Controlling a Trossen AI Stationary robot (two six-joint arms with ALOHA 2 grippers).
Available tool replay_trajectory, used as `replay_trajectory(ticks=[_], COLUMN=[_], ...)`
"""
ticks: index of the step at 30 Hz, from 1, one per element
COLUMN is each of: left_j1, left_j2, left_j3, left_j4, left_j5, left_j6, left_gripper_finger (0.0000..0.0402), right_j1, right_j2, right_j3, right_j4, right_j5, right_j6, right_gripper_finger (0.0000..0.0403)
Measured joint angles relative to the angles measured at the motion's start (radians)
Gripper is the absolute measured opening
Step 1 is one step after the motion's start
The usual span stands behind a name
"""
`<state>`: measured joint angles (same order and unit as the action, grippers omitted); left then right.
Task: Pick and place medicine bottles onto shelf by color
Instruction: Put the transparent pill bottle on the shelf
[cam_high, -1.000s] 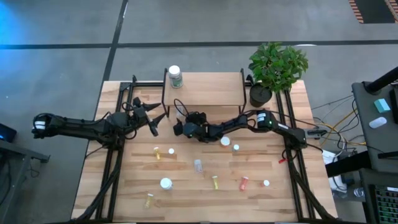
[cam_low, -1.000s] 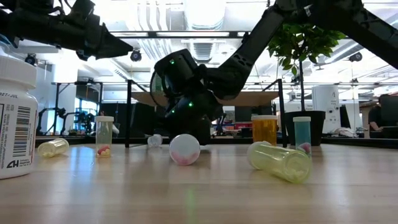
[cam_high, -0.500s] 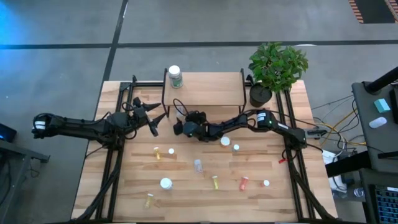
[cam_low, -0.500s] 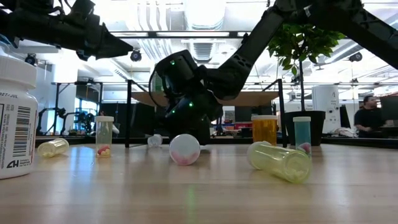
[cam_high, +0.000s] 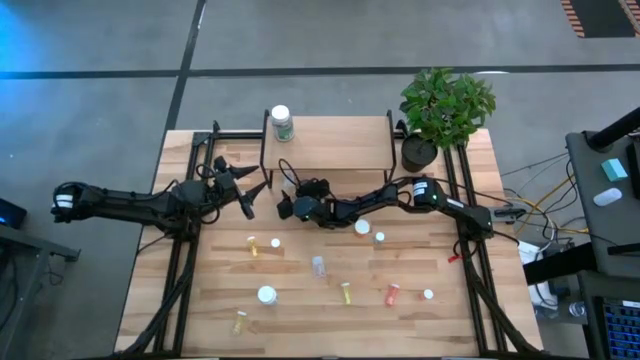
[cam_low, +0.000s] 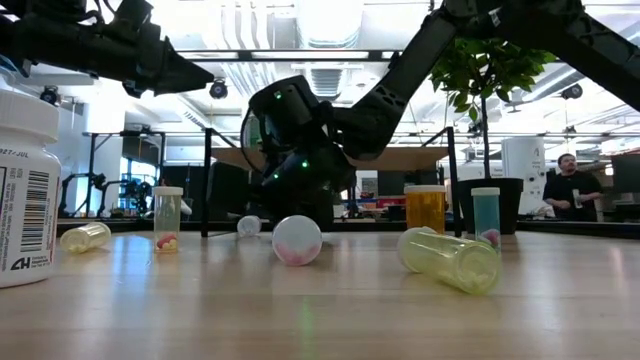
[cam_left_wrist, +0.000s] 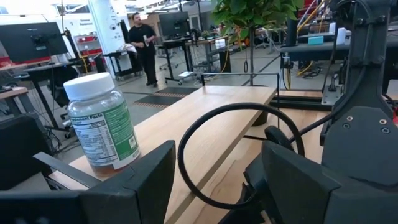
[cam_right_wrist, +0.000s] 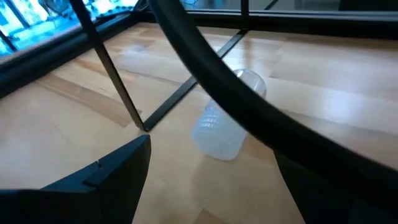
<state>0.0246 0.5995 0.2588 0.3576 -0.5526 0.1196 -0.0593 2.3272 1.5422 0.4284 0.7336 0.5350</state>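
shelf top (cam_left_wrist: 205, 118): light wood, smooth, matt
green-label bottle (cam_left_wrist: 102, 121): glossy plastic
table (cam_low: 320, 310): pale wood planks

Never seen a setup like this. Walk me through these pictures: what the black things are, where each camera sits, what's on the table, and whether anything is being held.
The black things are two robot arms at a wooden table. One camera looks straight down, one sits at table height, and one rides on each wrist. The left hand hangs open by the left end of the shelf, a low wooden rack; its camera sees the green-labelled bottle standing on that shelf. The right hand is low in front of the shelf, open, facing a clear vial lying on the table under it. Neither hand holds anything. Small pill bottles are scattered over the table, and a potted plant stands at the far right corner.
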Motion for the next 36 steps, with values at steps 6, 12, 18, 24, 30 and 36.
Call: replay_trajectory(ticks=[6,12,18,24,30,36], left_j1=[0.0,0.0,0.0,0.0,0.0,0.0], left_j2=[0.001,-0.002,0.001,0.001,-0.001,-0.002], left_j3=[0.0,0.0,0.0,0.0,0.0,0.0], left_j4=[0.001,0.0,0.0,0.0,-0.001,0.0], left_j5=[0.0,0.0,0.0,-0.001,-0.001,-0.001], left_j6=[0.001,0.001,0.002,0.017,0.018,0.018], left_gripper_finger=[0.0221,0.0221,0.0221,0.0221,0.0221,0.0221], right_j1=[-0.013,-0.035,-0.044,-0.053,-0.054,-0.055], right_j2=[-0.001,-0.001,-0.001,0.053,0.142,0.155], right_j3=[0.045,0.052,0.052,0.073,0.189,0.271], right_j4=[-0.005,-0.073,-0.078,-0.066,-0.118,-0.265], right_j5=[0.0,0.001,-0.001,-0.022,-0.011,0.005], right_j6=[-0.074,-0.021,-0.005,-0.012,-0.027,-0.023], right_gripper_finger=[0.0329,0.0329,0.0329,0.0329,0.0329,0.0329])
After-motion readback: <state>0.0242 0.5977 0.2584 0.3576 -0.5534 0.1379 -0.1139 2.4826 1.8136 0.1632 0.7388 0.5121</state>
